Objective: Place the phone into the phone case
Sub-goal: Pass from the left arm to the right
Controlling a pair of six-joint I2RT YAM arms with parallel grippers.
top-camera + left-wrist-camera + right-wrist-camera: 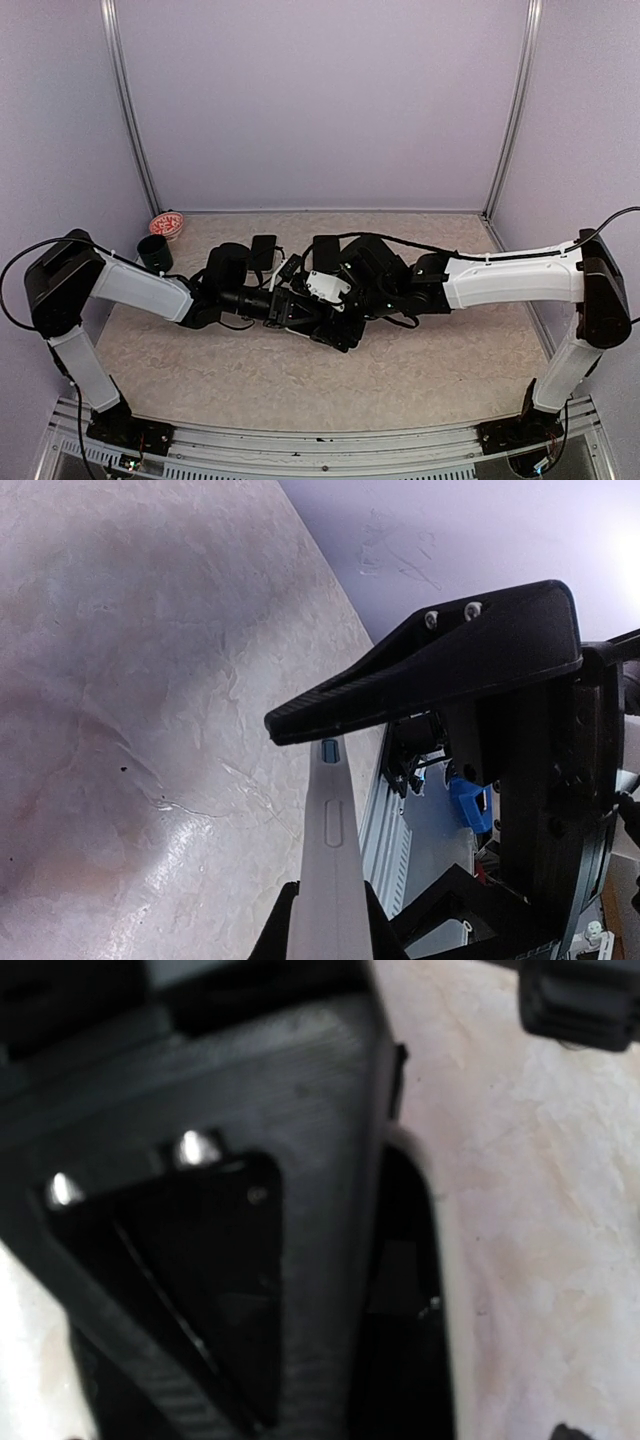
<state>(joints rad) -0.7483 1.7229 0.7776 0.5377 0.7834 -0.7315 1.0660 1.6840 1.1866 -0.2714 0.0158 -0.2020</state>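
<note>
Arms both reach in to the centre of the table (450, 370) in the top view, and their dark wrists overlap there. Left gripper (318, 322) comes in from the left, right gripper (345, 298) from the right, and they sit close together low over the surface.

Left wrist view: a pale grey slab, taken as the phone case (330, 870), is seen edge-on and runs from the bottom centre of the frame up to the tip of the right gripper's upper black finger (430, 670). Its far end touches the underside of that tip. The near end sits between the left gripper's fingertips at the bottom edge. Left gripper is clamped on the case, with one fingertip on each side. The edge facing the camera has a long oval button outline, with a small blue mark above it near the top end.

Right wrist view: one black finger (250, 1210) fills most of the frame, very close and blurred. Just to its right is a dark glossy panel with a rounded corner, probably the phone (400, 1300), held up above the table by the left gripper. Cannot tell whether it is seated in the case. Right gripper state: cannot tell, since the second finger is not visible.

Black cup (155, 252) and a red-and-white round dish (167, 225) stand at the far left of the table, well apart from the grippers.
</note>
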